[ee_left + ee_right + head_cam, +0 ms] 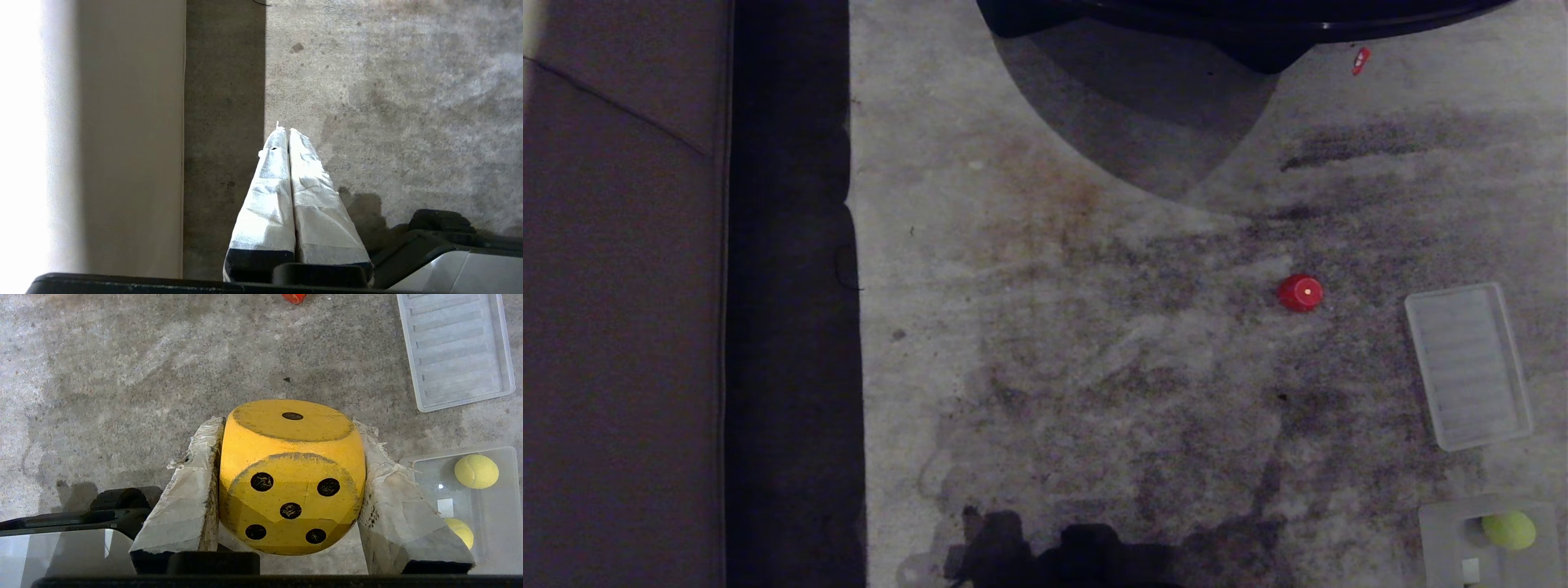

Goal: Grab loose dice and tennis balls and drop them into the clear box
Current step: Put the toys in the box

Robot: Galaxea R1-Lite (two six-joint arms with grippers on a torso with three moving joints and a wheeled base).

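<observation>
Yellow die (292, 477) clamped off the carpet; two tennis balls (476, 471) in clear box (490, 547).

i stand on a pale, worn carpet (1094, 367), smudged with dark grey streaks and a brownish stain toward the far middle. on it, to my right, lies a red die (1299, 292). just right of that rests the flat ribbed clear lid (1467, 364), and nearer me, at the right edge, the clear box (1441, 531) sits on the carpet. far off, a small red item (1361, 60) lies beside a dark round base (1258, 24). a dark strip (792, 327) borders the carpet's left side.
</observation>
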